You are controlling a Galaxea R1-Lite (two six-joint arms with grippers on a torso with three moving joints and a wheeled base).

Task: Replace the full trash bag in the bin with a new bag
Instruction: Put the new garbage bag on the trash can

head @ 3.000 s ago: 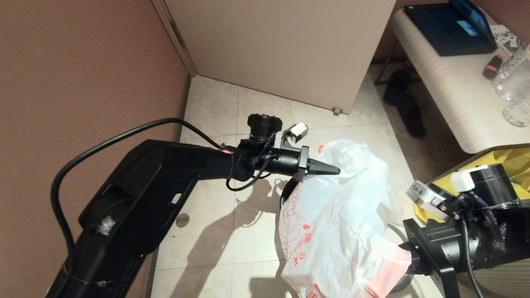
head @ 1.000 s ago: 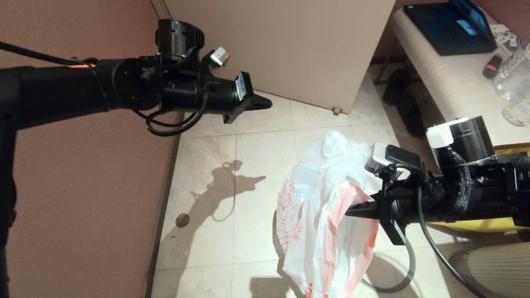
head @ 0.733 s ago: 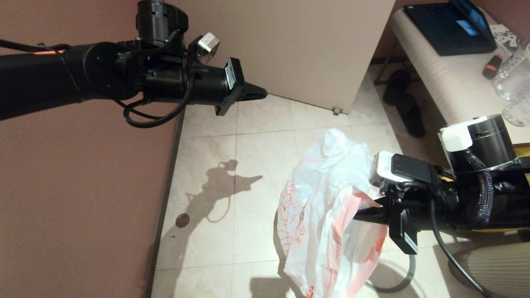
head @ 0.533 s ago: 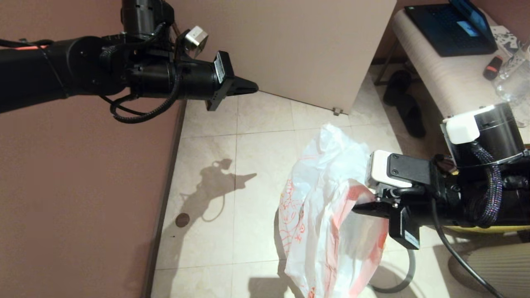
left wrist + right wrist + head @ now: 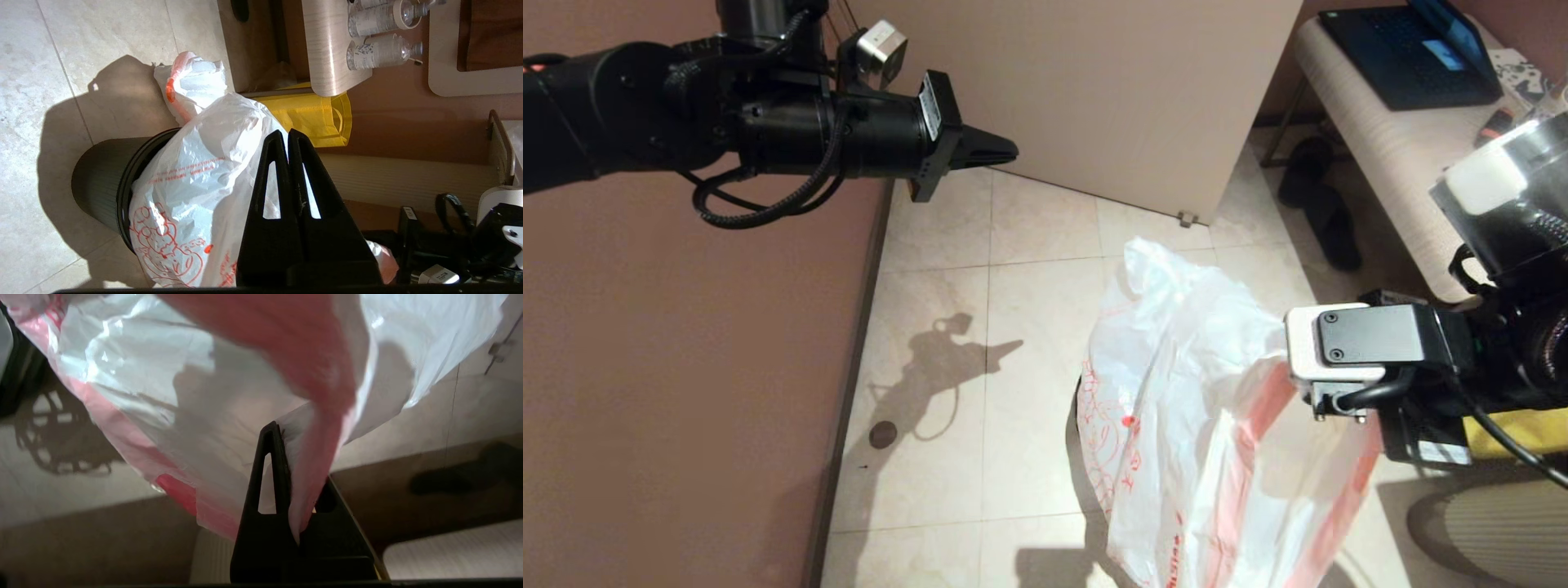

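Overhead, from the head view: the new bag (image 5: 1176, 384) — thin, crinkled translucent white film with red line drawing and a pink band — stands draped at the lower right over pale floor tiles (image 5: 947, 392). The left gripper (image 5: 1005, 150) hangs high near the brown wall (image 5: 670, 367), well apart from the bag, with bare floor beneath. Left wrist view: its tapered black fingers (image 5: 273, 179) are pressed together on nothing; the bag hangs over the mouth of the round ribbed black bin (image 5: 98, 183), beside a yellow tote (image 5: 318, 118). Right wrist view: the right gripper (image 5: 286, 437) — clenched on the bag's pink rim, film bunched between its fingers.
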